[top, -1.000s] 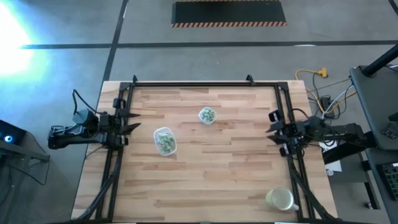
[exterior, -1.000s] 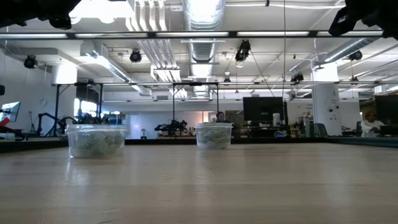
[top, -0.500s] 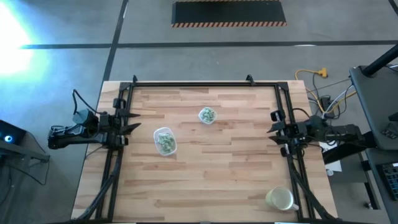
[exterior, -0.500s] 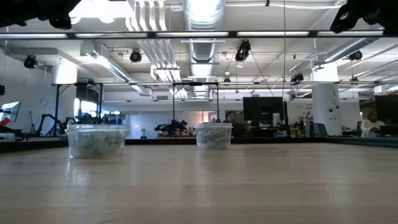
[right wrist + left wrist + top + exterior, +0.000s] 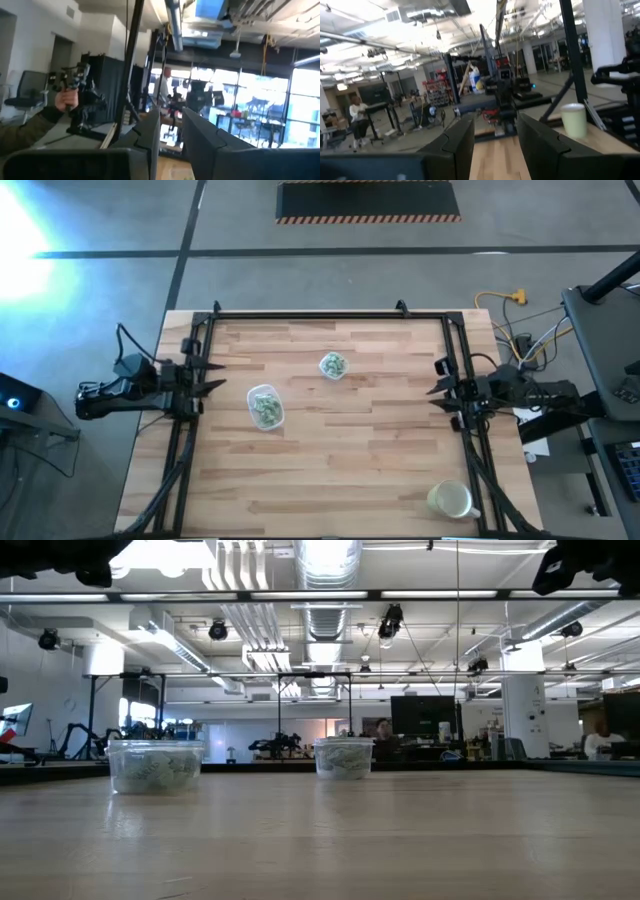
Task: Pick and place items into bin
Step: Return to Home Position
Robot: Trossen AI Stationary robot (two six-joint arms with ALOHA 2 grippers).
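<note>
Return to home | left gripper [image 5: 207, 376] at 9 o'clock edge of table [image 5: 350, 470], fingers apart, empty | right gripper [image 5: 438, 391] at 3 o'clock edge, fingers parted, empty | stevia packets [image 5: 265, 409] in large clear container [image 5: 250, 395] toward 9 from centre, more in small clear container [image 5: 322, 366] toward 12 | best finished slow and high, clear of frame rails [image 5: 180, 450].

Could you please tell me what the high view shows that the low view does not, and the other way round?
Only the high view shows the left hand and right hand in full, both open and empty, at opposite edges of the wooden table, and a pale cup at a corner on the right arm's side. Only the low view shows ceiling ducts and a distant person. Both show the larger container and smaller container, each holding pale green packets.
</note>
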